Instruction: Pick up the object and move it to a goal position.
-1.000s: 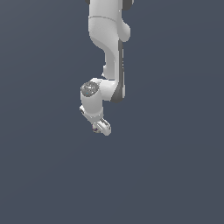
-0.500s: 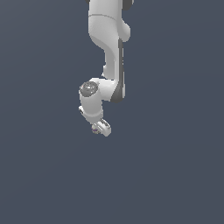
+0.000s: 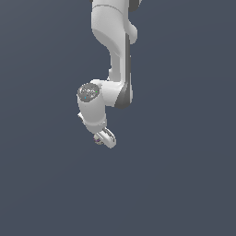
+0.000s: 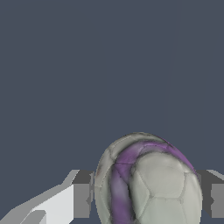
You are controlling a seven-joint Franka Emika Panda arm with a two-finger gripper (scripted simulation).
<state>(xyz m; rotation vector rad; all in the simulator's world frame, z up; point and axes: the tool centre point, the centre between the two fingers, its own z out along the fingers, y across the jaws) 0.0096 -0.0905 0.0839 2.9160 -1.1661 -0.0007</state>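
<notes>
The ball (image 4: 148,181) is greyish-white with purple streaks and fills the space between my two fingers in the wrist view. One finger (image 4: 81,197) presses on one side and the other finger (image 4: 214,197) on the opposite side. In the exterior view my gripper (image 3: 102,138) hangs at the end of the white arm, and only a small purple-grey speck of the ball (image 3: 97,140) shows beside the fingers. The gripper is shut on the ball.
The ground (image 3: 184,184) is a plain dark grey-blue surface all around. The white arm (image 3: 113,55) comes down from the top of the exterior view. No other objects show.
The arm's wrist and gripper have shifted slightly, with the ball still held. Little else differs.
</notes>
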